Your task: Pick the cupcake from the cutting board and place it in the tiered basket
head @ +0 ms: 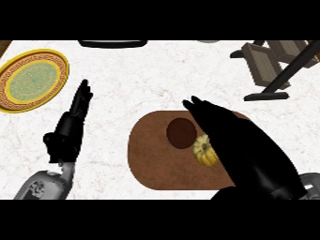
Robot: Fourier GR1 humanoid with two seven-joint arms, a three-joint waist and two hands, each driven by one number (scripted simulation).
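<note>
Marble counter | right hand outstretched over cupcake | left hand outstretched

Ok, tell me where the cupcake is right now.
In the head view the cupcake sits on the brown cutting board, right of centre, at the edge of the robot's right hand, which partly covers it.

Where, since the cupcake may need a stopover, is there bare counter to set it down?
Bare counter lies between the plate and the tiered basket, above the cutting board. Another strip runs between the left hand and the board. The board is crowded by the right hand and cupcake.
</note>
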